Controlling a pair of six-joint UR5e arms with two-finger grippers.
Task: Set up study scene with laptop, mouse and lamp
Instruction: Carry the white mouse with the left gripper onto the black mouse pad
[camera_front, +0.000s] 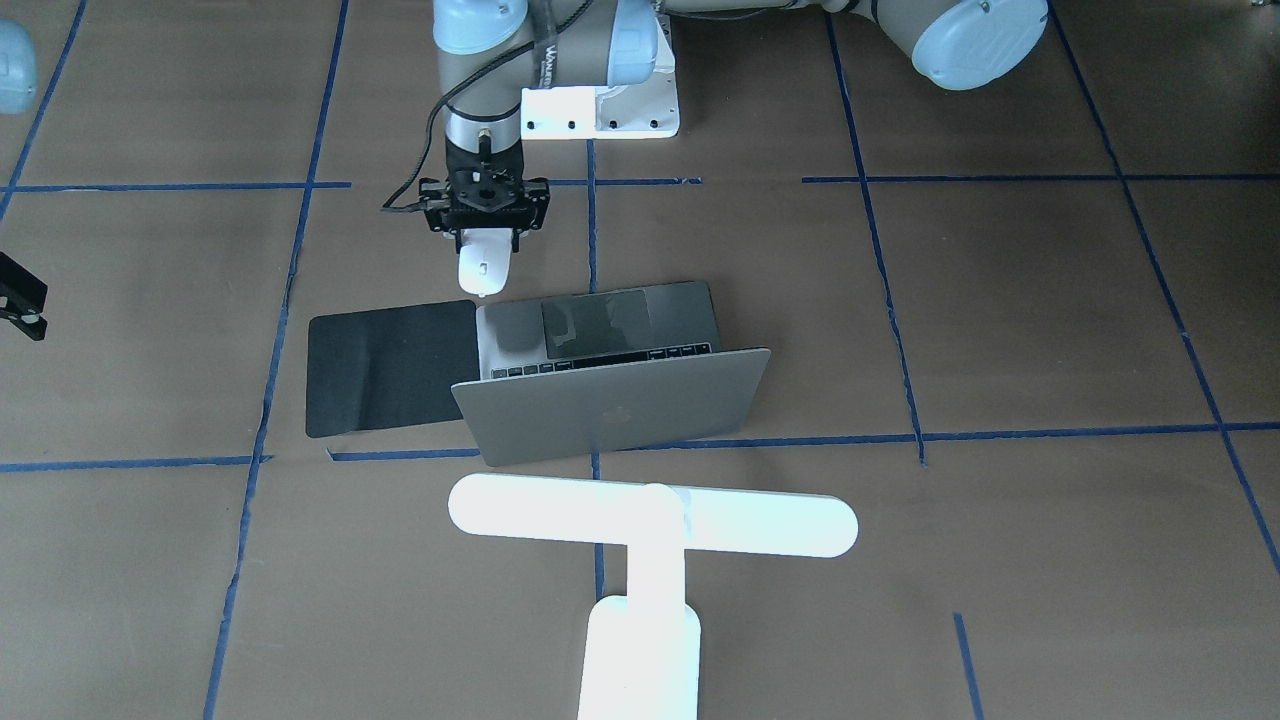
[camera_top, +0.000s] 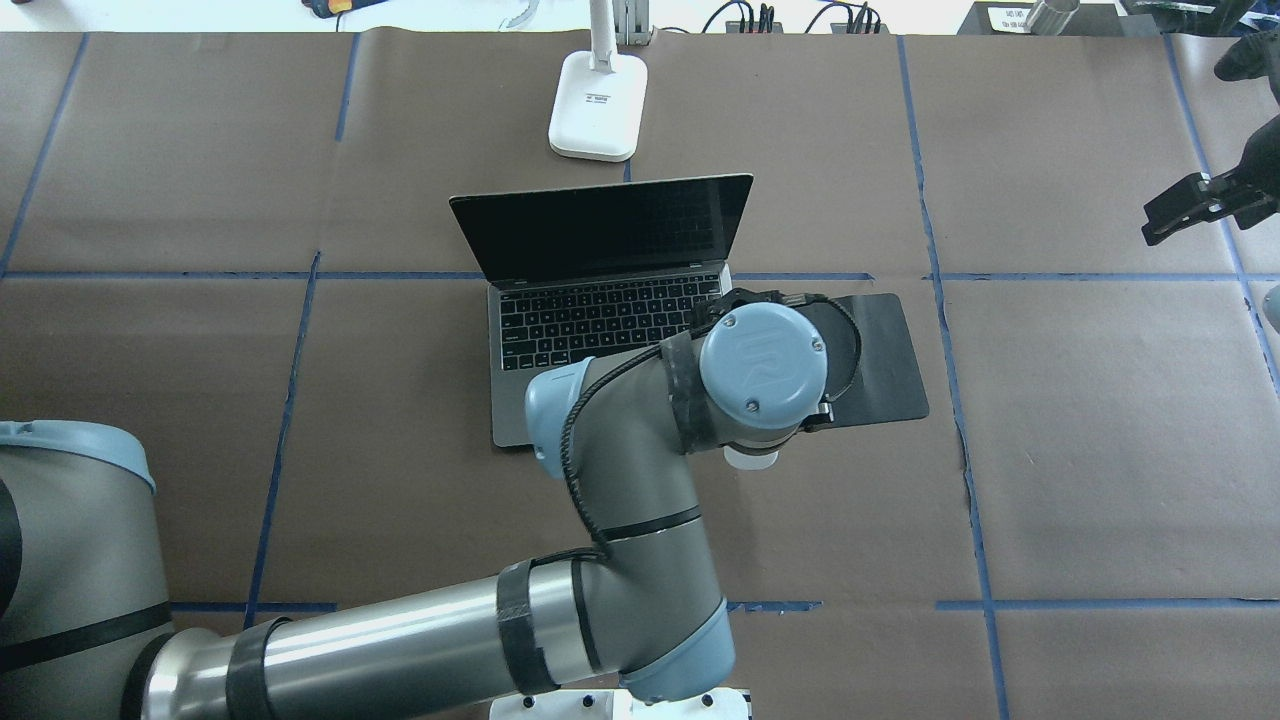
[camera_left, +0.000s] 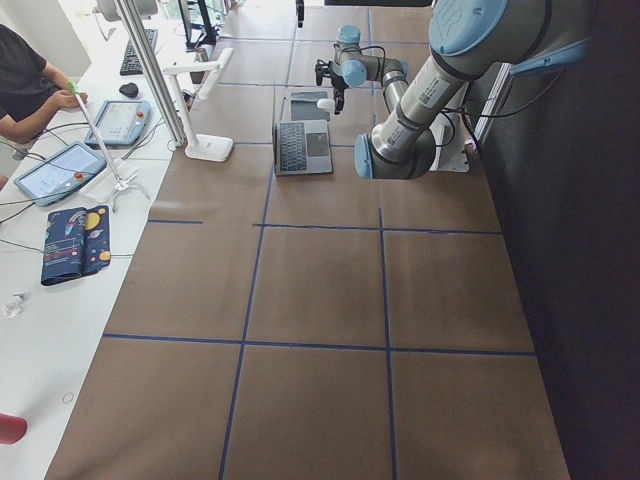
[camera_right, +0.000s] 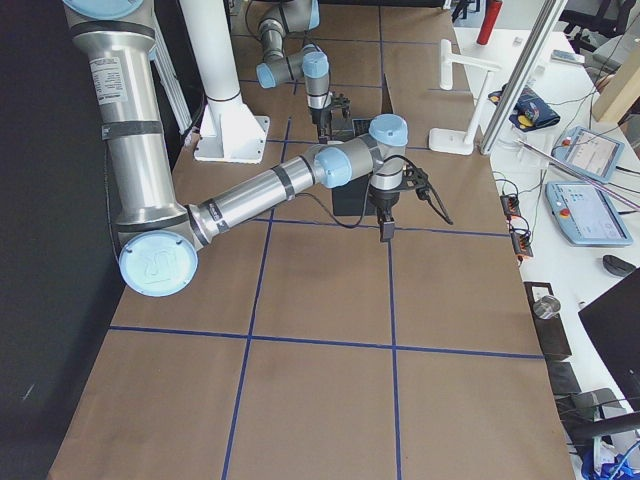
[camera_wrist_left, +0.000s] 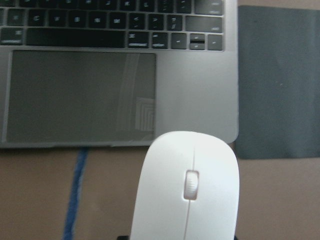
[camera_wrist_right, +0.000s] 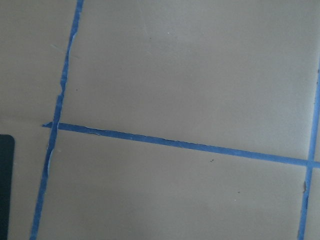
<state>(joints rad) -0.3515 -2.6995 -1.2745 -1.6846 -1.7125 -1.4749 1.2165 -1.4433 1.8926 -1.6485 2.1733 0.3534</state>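
1. Laptop (camera_top: 600, 320): placed, by my reading. It lies open in the middle of the table with its screen up and dark. It is silver-grey, with dark keys and a wide grey trackpad.
2. Lamp (camera_front: 650, 520): placed, I judge. It stands on the far side of the laptop, just behind the lid. It is bright white, with a long round-ended bar on a short neck above a rounded base.
3. Mouse (camera_wrist_left: 187, 185): not yet set down. It is small, glossy, white and oval, with a grey scroll wheel. It hangs at the near right corner of the laptop, seemingly clear of the table.
4. Left gripper (camera_front: 487, 240): the fingers are closed on the rear of the mouse, whose nose juts out toward the laptop.
5. Black mat (camera_top: 885, 350): it lies flat just right of the laptop with nothing on it. I take it as the likely spot for the mouse.
6. Right gripper (camera_top: 1185, 205): it is moving, well off to the right, over bare table. I cannot tell how wide it stands.
7. Remaining: lower the mouse, let go and pull the arm away.
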